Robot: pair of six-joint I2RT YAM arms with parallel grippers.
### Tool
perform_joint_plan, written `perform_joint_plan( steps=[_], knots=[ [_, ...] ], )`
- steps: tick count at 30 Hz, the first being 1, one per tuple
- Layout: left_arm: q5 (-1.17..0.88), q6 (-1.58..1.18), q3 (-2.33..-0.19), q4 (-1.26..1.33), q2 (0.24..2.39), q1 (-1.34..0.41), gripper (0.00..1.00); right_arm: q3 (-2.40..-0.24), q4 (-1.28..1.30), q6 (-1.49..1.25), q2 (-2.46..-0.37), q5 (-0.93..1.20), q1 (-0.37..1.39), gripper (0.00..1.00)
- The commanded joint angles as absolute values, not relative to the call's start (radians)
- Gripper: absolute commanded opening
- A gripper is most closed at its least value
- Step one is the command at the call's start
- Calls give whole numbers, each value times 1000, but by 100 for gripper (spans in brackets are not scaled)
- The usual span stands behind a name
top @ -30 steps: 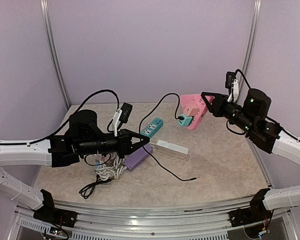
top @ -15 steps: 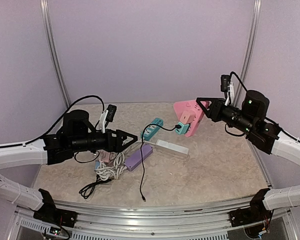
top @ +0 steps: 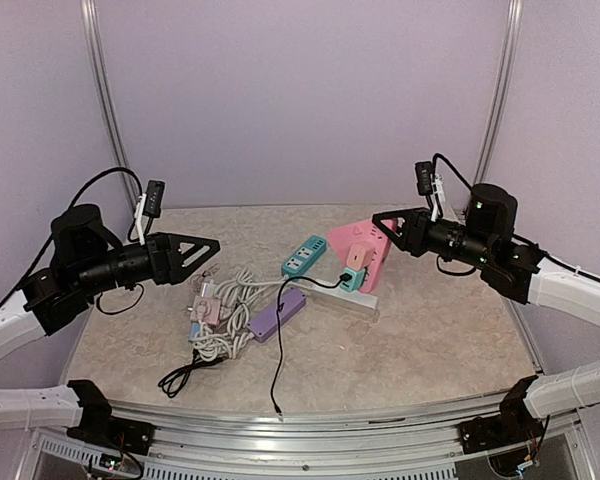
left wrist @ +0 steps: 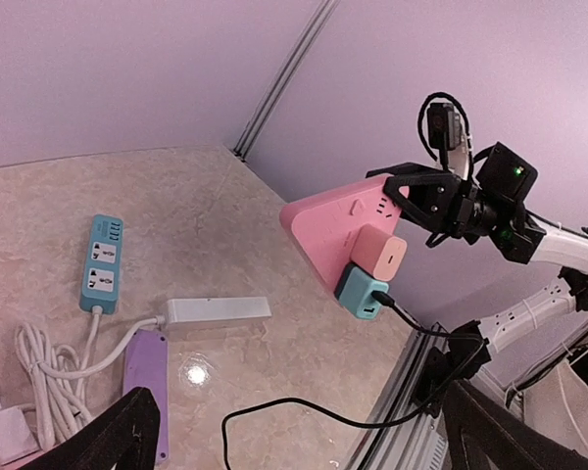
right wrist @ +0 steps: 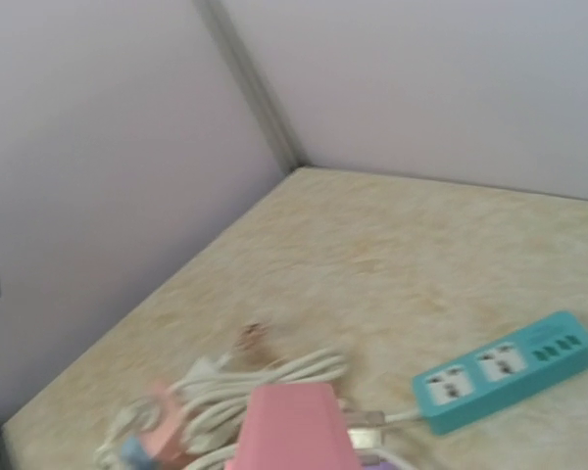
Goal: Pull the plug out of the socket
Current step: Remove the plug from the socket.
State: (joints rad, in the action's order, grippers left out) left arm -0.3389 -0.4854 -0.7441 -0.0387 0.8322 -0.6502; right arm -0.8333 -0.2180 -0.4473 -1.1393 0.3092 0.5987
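The teal plug (top: 351, 281) sits in the lower end of the pink socket block's (top: 342, 242) face, just below a peach adapter (top: 358, 258) in the same face. The block is around the middle of the table (top: 440, 340), tilted, its low end well above the table top.

The plug's body points out of the face toward the near-left, roughly at the left arm. Its black cable (top: 280, 350) leaves that end, loops left, then runs to the table's near edge, where its free end lies loose.

The right gripper (top: 380, 222) is clamped on the block's upper far corner and steadies it. The left gripper (top: 212, 246) is spread wide and holds nothing. It hangs over the left side of the table, well apart from the plug, fingers aimed right toward it.

The pull looks not yet done. The free left arm seems the one to reach right and draw the plug out along its own axis.
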Motion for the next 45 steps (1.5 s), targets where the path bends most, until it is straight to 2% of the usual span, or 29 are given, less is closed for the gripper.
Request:
perform_joint_plan(
  steps=[1,7,13,22,34,40,42,45],
  knots=[
    [-475,-419,-822,-27,905,-643,99,-879,-301,-419,-1130,501,591,0],
    [-648,-358,-982,53,1126,-700,99,-929,-277,-438,-1155,684,591,0],
    [-628,-260,-1147,-60,1314,-780,99,-936,-326,-484,-1182,800,592,0],
    [-610,-261,-1155,-64,1378,-782,99,-952,-348,-500,-1223,899,594,0],
    [-754,-245,-1206,-71,1445,-814,98,-953,-425,-554,-1281,992,605,0],
    [-766,-210,-1276,-77,1504,-833,92,-976,-345,-508,-1298,1007,611,0],
    [-775,-203,-1293,-80,1514,-832,88,-978,-321,-494,-1303,1006,612,0],
    [-802,-198,-1321,-108,1541,-834,76,-980,-311,-490,-1312,1011,615,0]
  ],
)
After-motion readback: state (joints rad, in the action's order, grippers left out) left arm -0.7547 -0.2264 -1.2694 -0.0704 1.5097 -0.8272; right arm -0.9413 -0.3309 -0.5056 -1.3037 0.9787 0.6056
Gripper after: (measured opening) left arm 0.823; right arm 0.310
